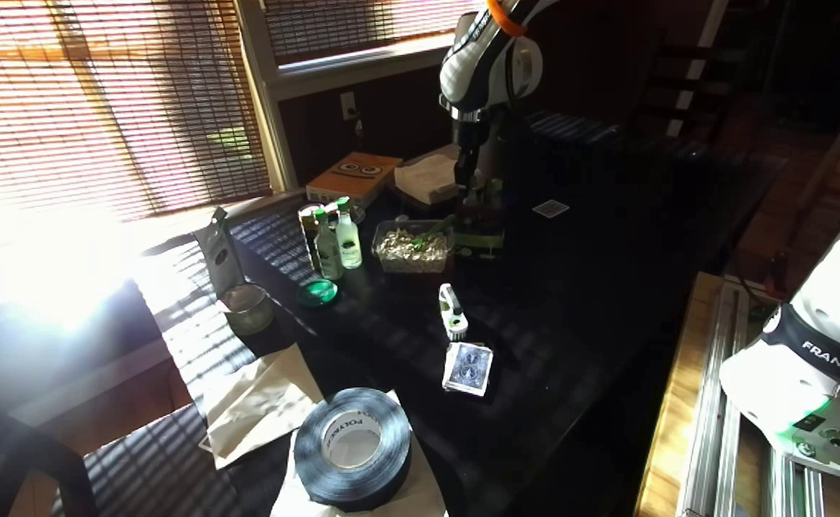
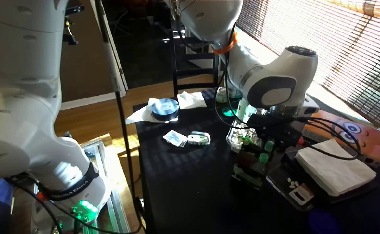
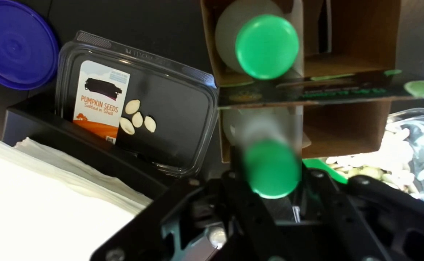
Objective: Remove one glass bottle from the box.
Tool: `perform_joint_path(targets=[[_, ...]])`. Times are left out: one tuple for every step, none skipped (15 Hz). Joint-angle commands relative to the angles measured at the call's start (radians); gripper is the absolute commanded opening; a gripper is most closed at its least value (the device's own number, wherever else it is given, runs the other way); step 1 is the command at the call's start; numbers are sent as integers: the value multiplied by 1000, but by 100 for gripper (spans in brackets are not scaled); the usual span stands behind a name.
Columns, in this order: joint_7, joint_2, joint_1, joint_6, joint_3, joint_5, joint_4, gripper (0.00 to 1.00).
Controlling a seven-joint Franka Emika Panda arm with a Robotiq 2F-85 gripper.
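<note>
The box (image 3: 353,130) is an open brown cardboard carton with dark printed sides and divided cells; it also shows in both exterior views (image 1: 481,244) (image 2: 247,172). A glass bottle (image 3: 273,170) with a green cap stands in its near cell in the wrist view. My gripper (image 3: 270,177) is down over this bottle, its fingers close on both sides of the cap; the exact contact is blurred. A second green-capped bottle (image 3: 266,47) stands in the cell across the divider. Two more glass bottles (image 1: 328,248) (image 1: 349,240) stand on the table outside the box.
A clear tub of seeds (image 1: 413,248) stands against the box. A clear pumpkin seed container (image 3: 168,123), a blue lid (image 3: 14,45) and napkins in a black holder (image 3: 45,203) lie beside it. An orange box (image 1: 359,176) is behind. Cards (image 1: 468,368) and a brush (image 1: 453,312) lie farther off.
</note>
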Motion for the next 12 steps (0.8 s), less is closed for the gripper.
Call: perform_joint_path(targets=[[59, -21, 3, -43, -4, -54, 9, 60], [69, -23, 4, -47, -7, -62, 8, 66], [79, -25, 3, -51, -9, -69, 6, 74], [88, -27, 2, -58, -11, -74, 4, 81], [98, -27, 2, -62, -15, -80, 3, 87], [103, -29, -1, -68, -16, -82, 2, 95], [112, -29, -1, -73, -19, -87, 1, 99], [116, -30, -3, -77, -20, -89, 0, 100], [118, -31, -5, -78, -20, -88, 0, 100], [117, -30, -9, -73, -15, -80, -2, 77], [113, -30, -14, -66, -10, -71, -3, 75], [113, -29, -15, -65, -9, -71, -3, 73]])
